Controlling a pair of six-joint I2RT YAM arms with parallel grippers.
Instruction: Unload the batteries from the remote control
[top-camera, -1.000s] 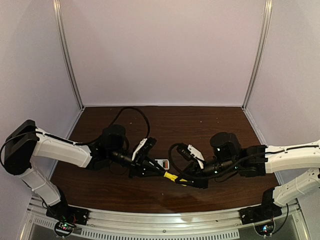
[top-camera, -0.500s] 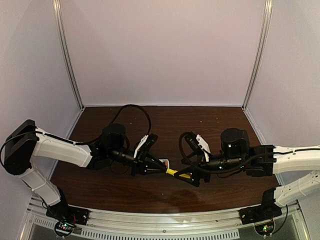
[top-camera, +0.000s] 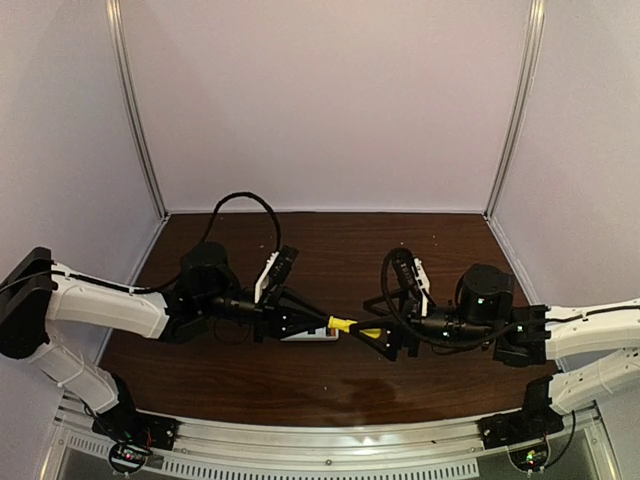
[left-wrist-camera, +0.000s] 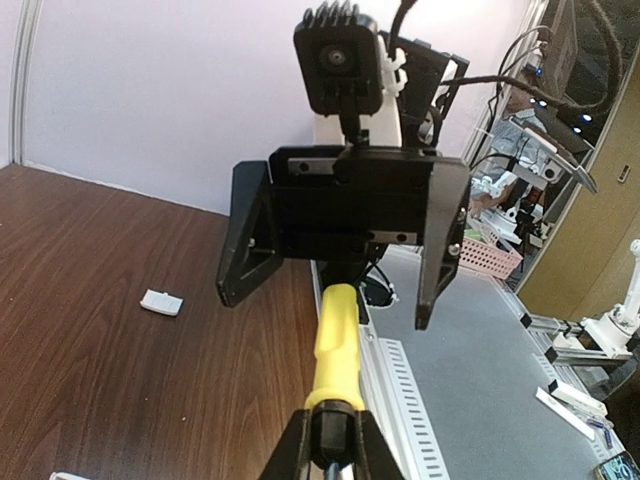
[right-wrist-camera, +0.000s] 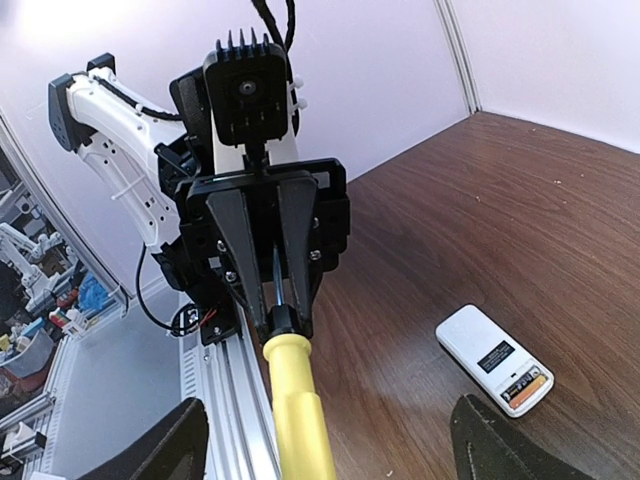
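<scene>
L gripper (right-wrist-camera: 272, 295) clamps screwdriver (left-wrist-camera: 335, 345) (R gripper (left-wrist-camera: 327, 303) wide) by remote (right-wrist-camera: 493, 358).

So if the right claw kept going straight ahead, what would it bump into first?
Probably the screwdriver: its yellow handle points straight into the open right gripper. Just behind it is the left gripper, shut on the screwdriver's metal end. Depth is hard to judge.
</scene>
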